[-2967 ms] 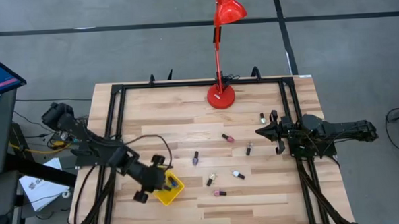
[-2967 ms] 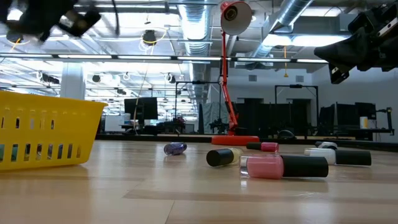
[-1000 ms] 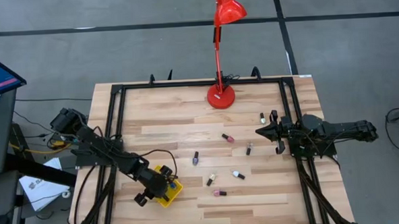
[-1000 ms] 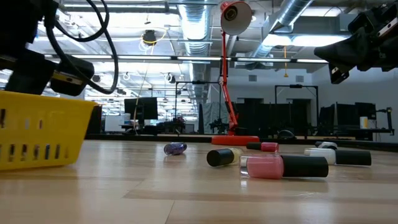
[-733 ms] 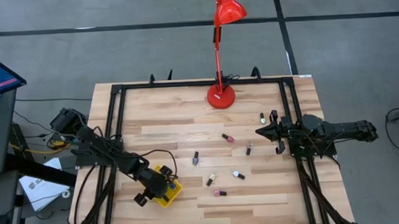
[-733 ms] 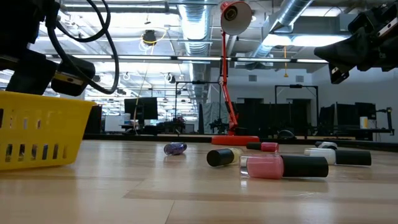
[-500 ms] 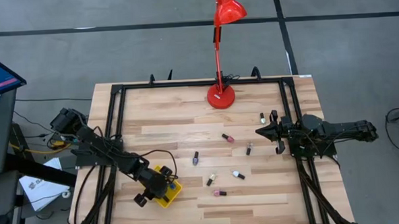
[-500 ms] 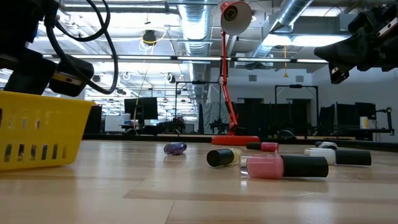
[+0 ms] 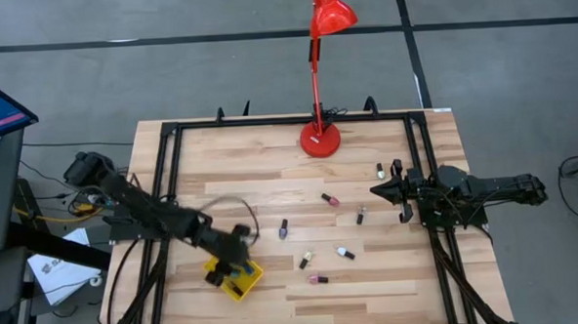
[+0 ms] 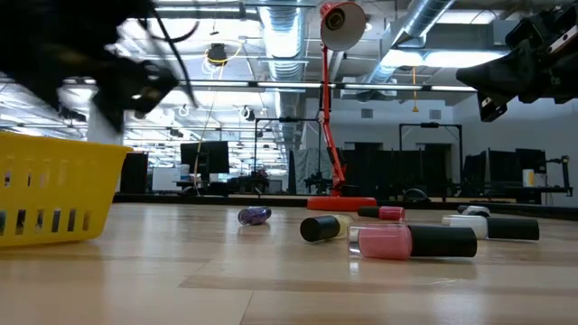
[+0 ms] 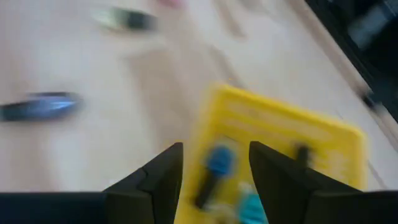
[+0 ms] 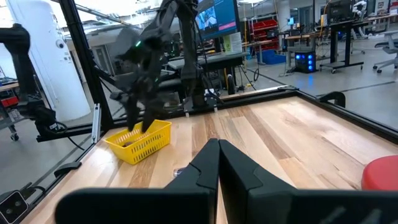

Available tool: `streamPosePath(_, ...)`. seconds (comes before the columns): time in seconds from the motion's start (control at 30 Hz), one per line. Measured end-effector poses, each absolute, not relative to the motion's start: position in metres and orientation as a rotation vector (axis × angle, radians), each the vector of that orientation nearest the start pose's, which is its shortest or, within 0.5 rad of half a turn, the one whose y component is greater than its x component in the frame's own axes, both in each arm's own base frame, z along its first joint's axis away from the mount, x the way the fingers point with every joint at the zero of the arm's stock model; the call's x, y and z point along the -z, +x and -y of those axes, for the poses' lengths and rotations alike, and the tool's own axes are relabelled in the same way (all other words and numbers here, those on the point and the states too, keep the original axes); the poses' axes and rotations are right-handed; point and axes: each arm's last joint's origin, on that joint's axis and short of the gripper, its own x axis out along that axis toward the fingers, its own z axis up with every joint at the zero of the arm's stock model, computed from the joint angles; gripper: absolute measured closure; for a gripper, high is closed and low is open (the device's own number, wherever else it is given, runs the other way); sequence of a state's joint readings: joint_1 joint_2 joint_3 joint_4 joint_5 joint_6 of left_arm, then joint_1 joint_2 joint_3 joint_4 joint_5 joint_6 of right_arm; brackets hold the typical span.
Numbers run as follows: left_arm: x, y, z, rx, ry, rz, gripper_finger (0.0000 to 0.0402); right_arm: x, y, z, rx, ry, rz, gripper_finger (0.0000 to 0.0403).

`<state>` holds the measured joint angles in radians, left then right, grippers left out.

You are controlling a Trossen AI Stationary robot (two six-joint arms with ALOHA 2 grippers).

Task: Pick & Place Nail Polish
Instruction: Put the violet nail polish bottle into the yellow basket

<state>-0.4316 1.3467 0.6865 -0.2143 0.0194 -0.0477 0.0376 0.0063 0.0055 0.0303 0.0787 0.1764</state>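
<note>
The wooden table (image 9: pixel 270 182) carries a red desk lamp (image 9: pixel 319 139) at its far edge, the landmark here. Well in front of the lamp and off toward the left arm's side sits the yellow tray (image 9: pixel 237 279), a slotted basket; in the left wrist view it (image 11: pixel 323 140) holds a blue bottle with a dark cap (image 11: pixel 214 168), a teal one (image 11: pixel 252 208) and a small dark one (image 11: pixel 302 154).

The rest of the nail polish lies loose on the wood in front of the lamp: tiny bottles on their sides, among them a pink one with a black cap (image 9: pixel 330 198), a dark purple one (image 9: pixel 283 228), a dark one (image 9: pixel 361 215), a pale yellow one (image 9: pixel 305 259), a white one (image 9: pixel 345 252) with a black cap, a pink one nearest the front (image 9: pixel 318 278), and one farther out toward the right arm (image 9: pixel 378 170).

The left gripper (image 11: pixel 211 168) hangs just above the tray, fingers apart and holding nothing. The right gripper (image 9: pixel 376 190) waits to the lamp's front right, above the table, fingers pressed together and empty.
</note>
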Motion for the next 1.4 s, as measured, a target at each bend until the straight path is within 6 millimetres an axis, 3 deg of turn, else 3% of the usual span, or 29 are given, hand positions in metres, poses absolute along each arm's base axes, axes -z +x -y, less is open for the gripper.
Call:
streamPosePath(0.2, -0.216, 0.243, 0.056, 0.052, -0.009, -0.668, 0.0221, -0.168, 0.098, -0.001, 0.038, 0.178, 0.033, 0.0403)
streamPosePath(0.4, -0.224, 0.269, 0.035, -0.098, -0.028, -0.589, 0.0222, -0.168, 0.098, -0.001, 0.038, 0.178, 0.033, 0.0403)
streamPosePath(0.63, -0.207, 0.323, 0.046, -0.171, 0.006, -0.657, 0.0222, -0.168, 0.098, -0.001, 0.038, 0.178, 0.033, 0.0403)
streamPosePath(0.77, -0.194, 0.341, 0.054, -0.216, -0.056, -0.679, 0.0222, -0.168, 0.098, -0.001, 0.038, 0.178, 0.033, 0.0403)
streamPosePath(1.17, -0.154, 0.345, 0.085, -0.395, -0.171, -0.708, 0.0222, -0.168, 0.098, -0.001, 0.038, 0.178, 0.033, 0.0403)
streamPosePath(1.4, -0.129, 0.343, 0.099, -0.433, -0.130, -0.751, 0.0222, -0.168, 0.098, -0.001, 0.038, 0.178, 0.033, 0.0403)
